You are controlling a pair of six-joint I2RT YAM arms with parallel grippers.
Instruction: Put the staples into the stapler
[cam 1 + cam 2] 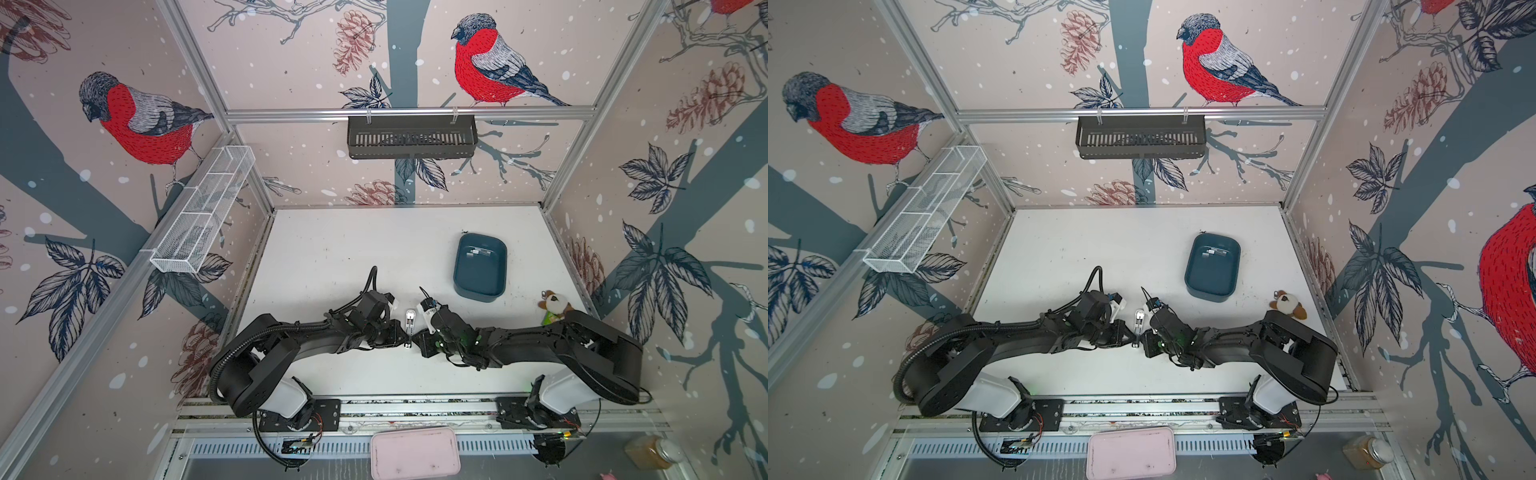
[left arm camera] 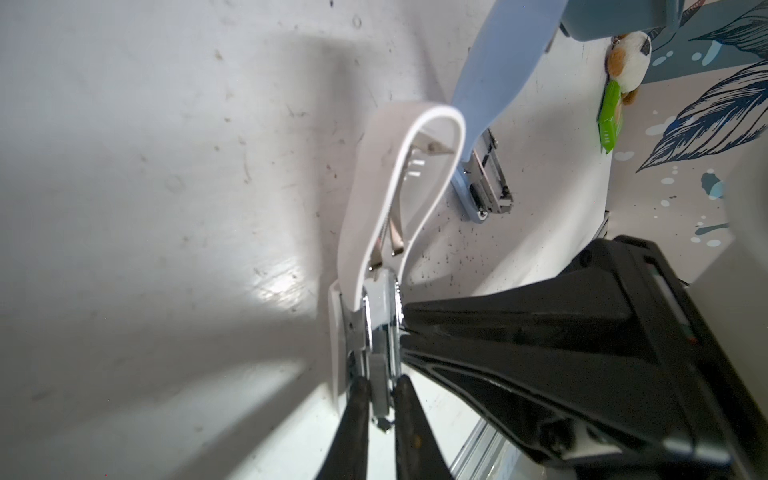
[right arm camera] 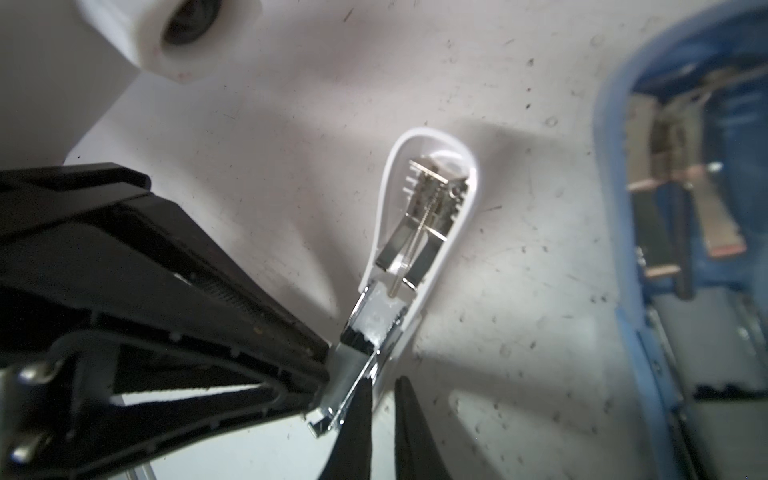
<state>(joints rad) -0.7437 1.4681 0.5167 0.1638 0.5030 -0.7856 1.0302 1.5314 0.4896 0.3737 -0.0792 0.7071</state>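
Note:
The white stapler (image 1: 409,323) lies flipped open near the table's middle, its lid (image 2: 399,187) folded back. My left gripper (image 2: 383,380) is shut on the chrome magazine, one finger on each side. A grey strip (image 2: 380,374) that looks like staples lies in the channel between them. My right gripper (image 3: 384,382) comes from the opposite side and is shut on the stapler's white base edge (image 3: 388,361). In both top views the two grippers (image 1: 404,334) (image 1: 417,337) meet at the stapler's near end. More small silvery staples (image 1: 473,253) lie in the blue tray.
The blue tray (image 1: 461,282) stands behind and to the right of the grippers. A blue stapler (image 3: 665,208) lies open close beside the white one. A plush toy (image 1: 555,305) sits near the right wall. A pink box (image 1: 415,453) lies in front of the rail.

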